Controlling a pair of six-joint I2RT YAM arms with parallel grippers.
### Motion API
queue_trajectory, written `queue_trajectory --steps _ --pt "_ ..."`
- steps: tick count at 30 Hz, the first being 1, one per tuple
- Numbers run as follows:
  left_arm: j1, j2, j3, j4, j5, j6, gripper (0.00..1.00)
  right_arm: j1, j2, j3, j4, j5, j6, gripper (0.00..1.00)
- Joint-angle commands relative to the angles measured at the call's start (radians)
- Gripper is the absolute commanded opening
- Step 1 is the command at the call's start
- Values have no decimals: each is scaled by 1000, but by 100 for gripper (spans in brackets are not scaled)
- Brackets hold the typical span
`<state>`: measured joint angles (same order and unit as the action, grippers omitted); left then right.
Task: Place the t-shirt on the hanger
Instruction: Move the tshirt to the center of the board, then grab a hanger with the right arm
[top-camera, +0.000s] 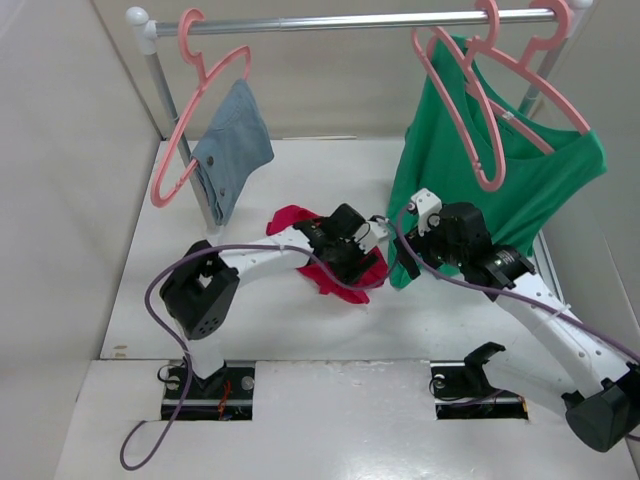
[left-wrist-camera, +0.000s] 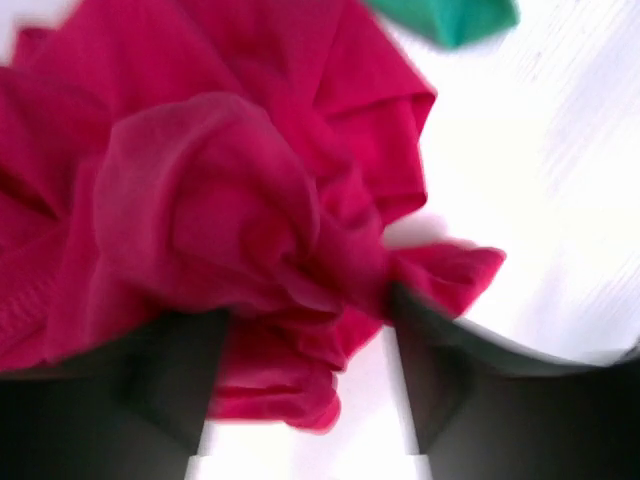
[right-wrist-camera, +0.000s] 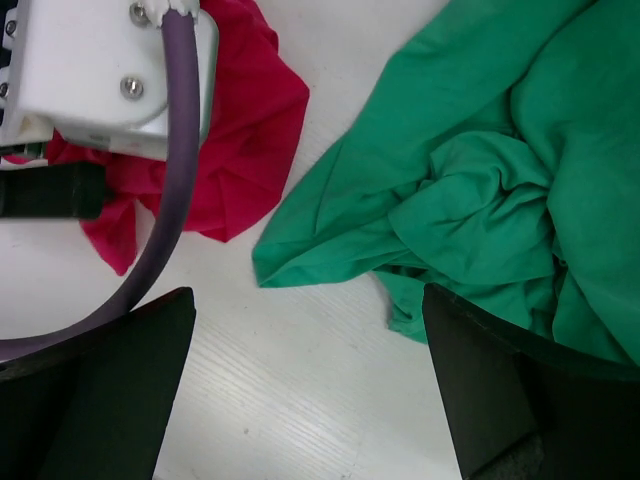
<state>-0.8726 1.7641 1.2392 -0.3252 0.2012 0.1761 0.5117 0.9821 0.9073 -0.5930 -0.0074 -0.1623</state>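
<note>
Two fingers (left-wrist-camera: 170, 370) of the left gripper (left-wrist-camera: 305, 340) are straddling the crumpled crimson fabric t-shirt (left-wrist-camera: 200, 200) on the white table (left-wrist-camera: 570, 200); whether they are pinching it is unclear. The right gripper (right-wrist-camera: 300, 330) is hovering, spread wide.

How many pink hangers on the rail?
3. The denim hanger hangs at the left end of the rail; the bare hanger and the green-top hanger hang at its right end. None looks hidden.

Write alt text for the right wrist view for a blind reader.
A green top hangs bunched over the white table at right, with a crumpled red t-shirt at upper left, partly under the other arm's white wrist and purple cable. The right tool's two dark fingers stand wide apart at the bottom corners, holding nothing.
</note>
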Motion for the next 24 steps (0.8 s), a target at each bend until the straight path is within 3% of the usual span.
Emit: queue_trajectory --steps 1,2,4,5,9,14,17,20,24 --pt "23 -78 -38 -61 -5 -40 66 -10 -34 12 27 -31 -26 100" --pt "23 -124 -68 -61 -25 -11 75 -10 -46 2 36 -42 -35 100" --pt "12 -170 -78 -81 -34 9 82 -19 -55 2 45 -42 -36 100" --pt "12 -193 -87 -92 -54 10 100 -19 -56 -7 54 -69 -36 100" --pt "-23 -325 -106 -129 -81 62 100 -19 -45 2 55 -141 -72 100" --pt "-48 -560 -292 -109 -95 196 100 85 -26 56 33 -98 -94 100" --pt "-48 -661 -456 -57 -208 293 100 152 15 99 24 -115 -112 100" --pt "-48 -710 -623 91 -478 356 100 189 53 160 24 -210 -125 100" --pt "-48 -787 -653 160 -626 373 100 189 128 452 4 -302 -125 100"
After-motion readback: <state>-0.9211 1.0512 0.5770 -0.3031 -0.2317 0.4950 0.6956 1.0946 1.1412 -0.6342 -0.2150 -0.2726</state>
